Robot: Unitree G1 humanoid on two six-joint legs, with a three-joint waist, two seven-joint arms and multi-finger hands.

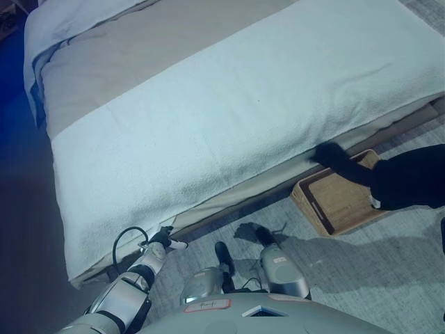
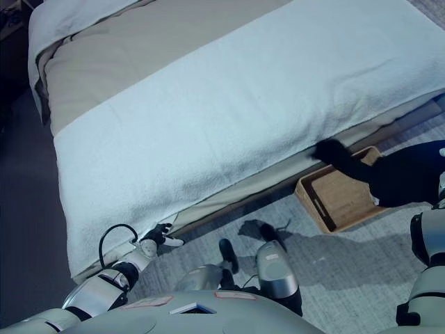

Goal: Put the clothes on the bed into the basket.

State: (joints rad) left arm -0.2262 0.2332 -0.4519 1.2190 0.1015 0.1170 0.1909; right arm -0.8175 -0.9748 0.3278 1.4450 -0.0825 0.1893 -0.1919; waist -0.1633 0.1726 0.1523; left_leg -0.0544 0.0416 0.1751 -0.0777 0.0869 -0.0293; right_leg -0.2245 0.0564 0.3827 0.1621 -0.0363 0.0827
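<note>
Low at your left, the left hand (image 1: 161, 240) idles, fingers spread open, empty. Farther right, the black garment (image 1: 400, 177) hangs over the wooden basket (image 1: 334, 198); right-hand fingers unseen, cannot tell. Drop straight down.

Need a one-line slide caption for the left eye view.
Black garment hanging over the shallow wooden basket on the floor beside the white-towelled bed; left hand low at the bed's edge.
</note>
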